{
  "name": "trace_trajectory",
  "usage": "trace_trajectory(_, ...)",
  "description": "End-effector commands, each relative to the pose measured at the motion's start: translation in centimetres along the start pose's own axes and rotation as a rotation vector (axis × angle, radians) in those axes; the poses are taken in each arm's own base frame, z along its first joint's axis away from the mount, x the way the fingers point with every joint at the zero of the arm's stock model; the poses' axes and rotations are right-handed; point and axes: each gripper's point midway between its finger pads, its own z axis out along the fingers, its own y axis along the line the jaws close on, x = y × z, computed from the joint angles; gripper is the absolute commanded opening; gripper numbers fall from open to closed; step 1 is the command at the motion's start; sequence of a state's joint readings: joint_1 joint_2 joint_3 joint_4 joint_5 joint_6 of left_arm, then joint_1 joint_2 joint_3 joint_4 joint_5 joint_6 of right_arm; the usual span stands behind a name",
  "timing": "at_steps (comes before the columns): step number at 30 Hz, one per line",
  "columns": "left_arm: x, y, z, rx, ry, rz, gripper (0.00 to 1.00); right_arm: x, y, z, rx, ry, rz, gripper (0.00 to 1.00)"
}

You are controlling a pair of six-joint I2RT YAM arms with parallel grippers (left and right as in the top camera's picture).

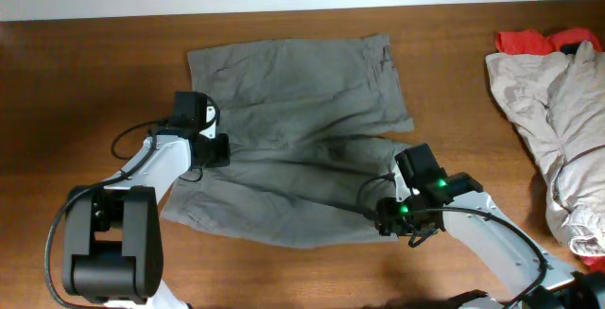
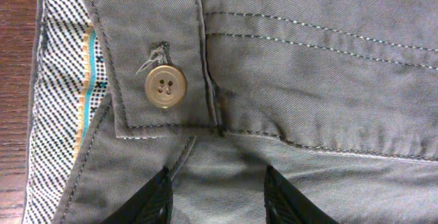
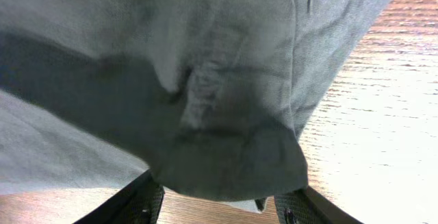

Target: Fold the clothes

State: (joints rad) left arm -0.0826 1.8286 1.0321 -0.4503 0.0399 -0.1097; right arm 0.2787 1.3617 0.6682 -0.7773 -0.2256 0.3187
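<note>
Grey-olive cotton shorts (image 1: pixel 293 92) spread flat. Left gripper (image 2: pixel 219 196) gapes over waistband (image 2: pixel 154 39), likely positioning for the fold. Right gripper (image 3: pixel 219 207) sits at lifted hem (image 3: pixel 233 162); grip cannot be told.

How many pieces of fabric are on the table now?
3: grey-olive shorts spread at centre, pale beige garment heaped at the right edge, red cloth peeking from under it. More may be hidden beneath.

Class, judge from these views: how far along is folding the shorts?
Done: nothing; the shorts lie spread out, both legs side by side, unfolded. In hand: the left gripper sits open by the waistband button; the right gripper is at a raised fabric corner, grip unclear. Left: every fold.
</note>
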Motion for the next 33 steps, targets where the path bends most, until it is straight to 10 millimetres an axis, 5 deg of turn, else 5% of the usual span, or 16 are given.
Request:
trace_trajectory(1,0.8,0.8,0.6,-0.030,0.020,-0.001,0.43,0.1,-0.2,0.3,0.017,0.004,0.006,0.58)
trace_trajectory(5,0.8,0.8,0.6,-0.030,0.020,-0.001,0.43,0.4,0.6,0.4,-0.030,0.025,0.007,0.54)
trace_trajectory(18,0.8,0.8,0.6,-0.030,0.022,-0.001,0.44,-6.6,0.9,-0.8,-0.011,-0.258,-0.139,0.55)
trace_trajectory(28,0.8,0.8,0.6,-0.030,0.022,-0.001,0.43,-6.5,1.8,-6.0,0.009,-0.165,-0.103,0.59)
trace_trajectory(33,0.8,0.8,0.6,-0.030,0.022,-0.001,0.43,-4.5,2.6,-7.9,-0.019,-0.065,-0.080,0.59)
